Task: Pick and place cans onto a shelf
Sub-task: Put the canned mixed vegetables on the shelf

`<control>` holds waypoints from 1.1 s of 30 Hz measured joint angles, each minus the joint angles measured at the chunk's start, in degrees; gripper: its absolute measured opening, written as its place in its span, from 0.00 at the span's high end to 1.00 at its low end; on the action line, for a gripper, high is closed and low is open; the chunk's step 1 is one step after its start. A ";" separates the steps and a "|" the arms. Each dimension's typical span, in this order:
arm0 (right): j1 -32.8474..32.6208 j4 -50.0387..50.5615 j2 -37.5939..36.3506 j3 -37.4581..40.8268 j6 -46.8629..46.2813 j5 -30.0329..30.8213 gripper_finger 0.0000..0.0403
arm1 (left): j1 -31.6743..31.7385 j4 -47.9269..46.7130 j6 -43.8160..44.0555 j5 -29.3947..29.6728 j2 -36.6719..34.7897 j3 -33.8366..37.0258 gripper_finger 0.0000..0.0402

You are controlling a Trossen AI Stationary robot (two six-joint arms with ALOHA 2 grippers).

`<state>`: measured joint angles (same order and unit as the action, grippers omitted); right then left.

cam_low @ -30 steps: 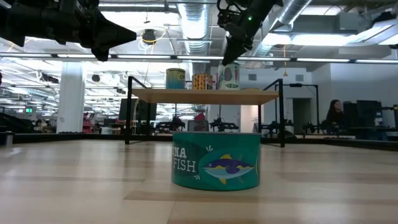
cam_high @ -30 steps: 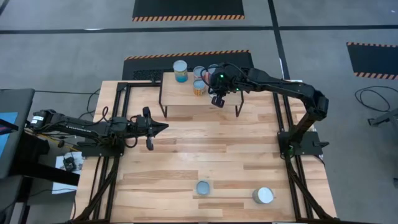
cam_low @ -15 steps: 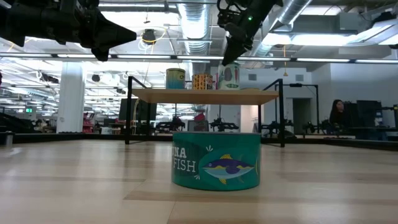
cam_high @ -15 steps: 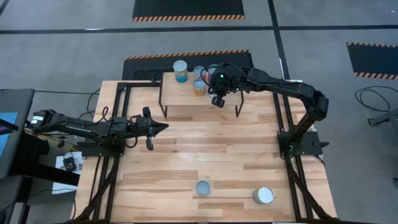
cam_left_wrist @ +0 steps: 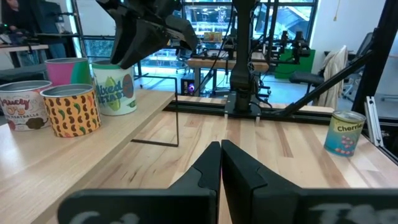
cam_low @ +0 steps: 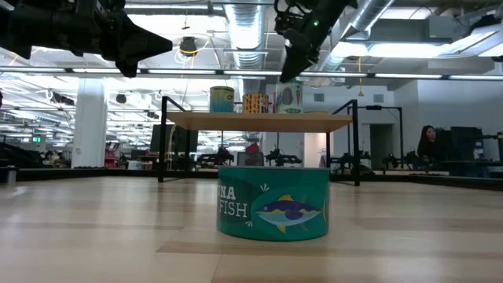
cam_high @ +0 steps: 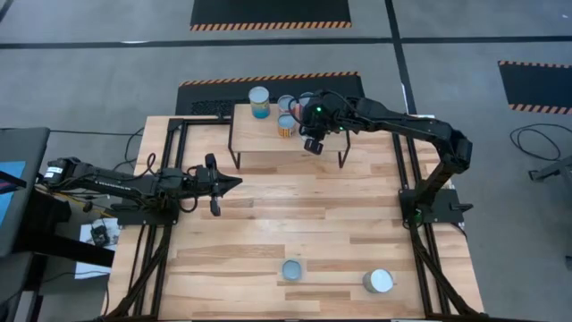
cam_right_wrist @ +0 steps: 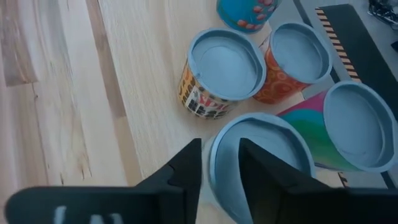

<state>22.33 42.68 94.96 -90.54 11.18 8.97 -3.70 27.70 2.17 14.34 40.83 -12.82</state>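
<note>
The shelf (cam_high: 268, 139) stands at the table's far side with several cans on it: a teal one (cam_high: 259, 101), a yellow-patterned one (cam_right_wrist: 221, 71), an orange one (cam_right_wrist: 295, 59) and a pink one (cam_right_wrist: 351, 124). My right gripper (cam_right_wrist: 219, 146) hangs over the shelf's right part, tilted. Its fingers stand a little apart on either side of the rim of a white-and-green can (cam_left_wrist: 115, 92), which stands upright on the shelf. My left gripper (cam_left_wrist: 220, 155) is shut and empty, above the table's left middle (cam_high: 234, 182).
A wide teal tuna can (cam_low: 273, 202) stands near the table's near edge (cam_high: 292, 269). A teal-and-yellow cherries can (cam_high: 378, 281) stands to its right. The middle of the tabletop (cam_high: 304, 215) shows bare wood between the shelf and these cans.
In the low view the white-and-green can under my right gripper has sunk a little and now stands flat on the shelf. Both arms have kept their places.
</note>
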 joint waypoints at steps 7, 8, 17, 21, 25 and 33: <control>0.31 -2.63 -0.44 0.02 3.62 0.06 0.65 | 0.00 -0.19 0.00 -0.01 0.00 0.00 1.00; 0.16 -2.59 -0.86 0.02 4.25 0.11 0.66 | 0.00 -0.30 0.01 -0.01 0.00 0.00 1.00; -2.08 6.53 -5.25 -0.02 6.27 -0.11 0.93 | 0.00 -1.33 0.00 -0.01 0.01 0.00 1.00; -0.98 11.08 -3.90 -0.03 5.90 -3.44 0.97 | 0.00 -1.28 0.04 -0.01 0.01 0.00 1.00; -0.03 12.82 -0.11 0.09 5.38 -4.16 0.94 | 0.00 -1.25 0.59 -0.01 0.01 0.00 1.00; -0.07 11.06 3.26 0.07 5.78 -3.74 0.98 | 0.00 -1.27 0.63 -0.01 0.01 0.00 1.00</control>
<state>22.26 53.74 98.21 -90.48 16.96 5.23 -3.70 26.44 2.81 14.33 40.84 -12.82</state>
